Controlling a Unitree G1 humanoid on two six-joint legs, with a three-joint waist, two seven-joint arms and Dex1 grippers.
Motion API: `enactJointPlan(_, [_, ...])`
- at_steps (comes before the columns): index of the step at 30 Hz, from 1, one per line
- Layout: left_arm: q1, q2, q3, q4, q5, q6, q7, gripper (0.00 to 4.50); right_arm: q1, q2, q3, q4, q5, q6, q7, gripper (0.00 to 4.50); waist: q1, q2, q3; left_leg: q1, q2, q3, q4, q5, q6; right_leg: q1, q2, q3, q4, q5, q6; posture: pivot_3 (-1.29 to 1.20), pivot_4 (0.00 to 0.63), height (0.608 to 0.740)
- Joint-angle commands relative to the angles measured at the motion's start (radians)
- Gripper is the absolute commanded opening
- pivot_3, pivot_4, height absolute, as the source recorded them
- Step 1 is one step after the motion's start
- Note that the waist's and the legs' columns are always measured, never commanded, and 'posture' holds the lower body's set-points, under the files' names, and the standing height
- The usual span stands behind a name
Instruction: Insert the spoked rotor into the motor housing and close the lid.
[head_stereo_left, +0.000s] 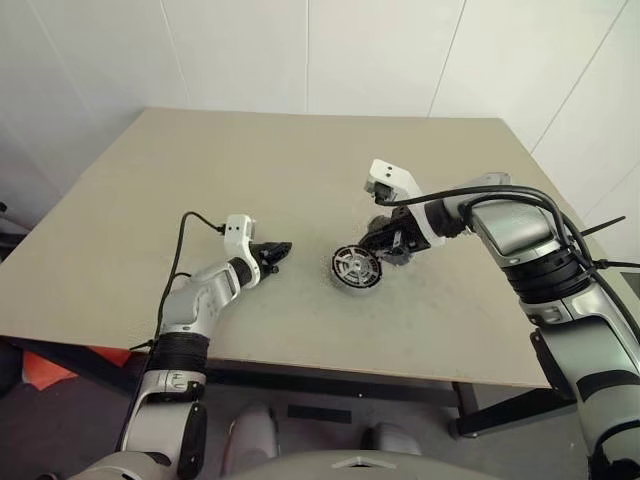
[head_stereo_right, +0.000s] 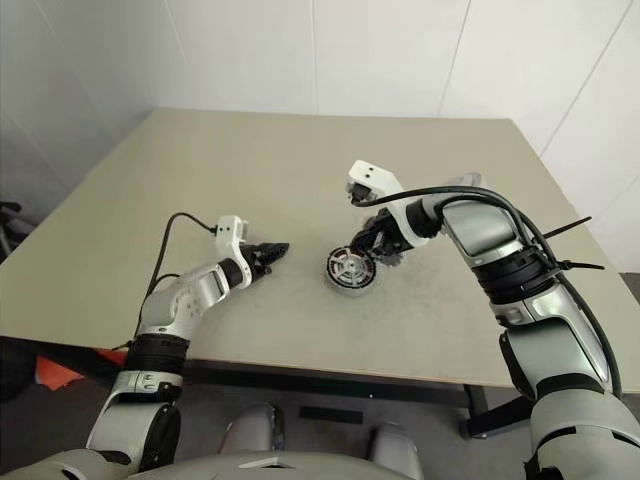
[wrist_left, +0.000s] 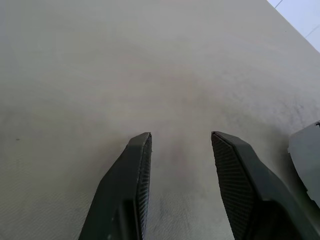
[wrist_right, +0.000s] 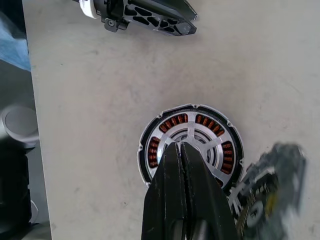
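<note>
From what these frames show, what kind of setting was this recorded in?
Probably a robotics lab or test room: a plain beige table against bare white walls, with only motor parts on it, a motor housing showing copper windings, and cabled robot arms working above.

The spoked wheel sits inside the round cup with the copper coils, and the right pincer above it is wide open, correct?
Not quite. The spoked wheel does sit inside the round cup, but the right pincer is shut, its two black fingers pressed together. The right wrist view shows it.
</note>
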Motion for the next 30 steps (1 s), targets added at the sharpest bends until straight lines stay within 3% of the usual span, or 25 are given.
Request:
enactJointPlan(1, [0.007,0.002,0.013,-0.05,-0.019,0.003,0.011,2.02,-0.023,-0.035,0.006,-0.069,0.022,-0.057,0.019,0.02,0.001,0.0,0.0,0.0,0.0,0.0,-0.001,0.0,0.0,0.0,0.0,0.0,0.0,0.0,0.0,0.0,0.0,0.74])
enactJointPlan(8, [0.0,0.013,0.013,-0.043,-0.025,0.006,0.016,2.02,0.079,-0.164,0.055,-0.23,-0.047,-0.44,0.073,0.02,0.014,0.0,0.0,0.0,0.001,0.0,-0.003,0.001,-0.002,-0.001,0.001,0.0,-0.001,0.0,0.001,0.0,0.0,0.74])
enactJointPlan(13, [-0.02,0.013,0.006,-0.023,-0.027,0.005,0.008,2.02,0.205,-0.264,0.089,-0.27,-0.177,-0.824,0.07,0.02,0.018,0.0,0.0,0.001,0.001,0.0,-0.002,0.001,-0.001,0.0,0.0,0.0,-0.001,0.0,0.001,0.0,0.0,0.74])
enactJointPlan(17, [-0.038,0.018,-0.003,0.003,-0.02,0.0,-0.002,2.02,0.222,-0.225,0.095,-0.254,-0.212,-0.84,0.036,0.84,0.013,0.0,0.0,0.001,0.001,0.0,-0.002,0.001,-0.001,0.0,0.0,0.001,0.0,0.0,0.001,0.0,0.0,0.74])
enactJointPlan(21, [-0.053,0.02,-0.01,0.018,-0.017,0.0,-0.008,2.02,0.214,-0.17,0.093,-0.231,-0.26,-0.837,-0.017,2.22,0.012,0.0,0.0,0.001,0.001,0.0,-0.002,0.001,-0.001,-0.001,0.001,0.0,0.0,0.0,0.001,0.0,0.0,0.74])
enactJointPlan(30, [-0.041,0.023,-0.016,0.012,-0.016,0.003,-0.013,2.02,0.252,-0.206,0.068,-0.275,-0.225,-0.822,0.053,2.22,0.015,0.0,0.0,0.0,0.0,0.0,-0.002,0.0,0.0,0.0,0.0,0.0,-0.001,0.0,0.001,0.0,0.0,0.74])
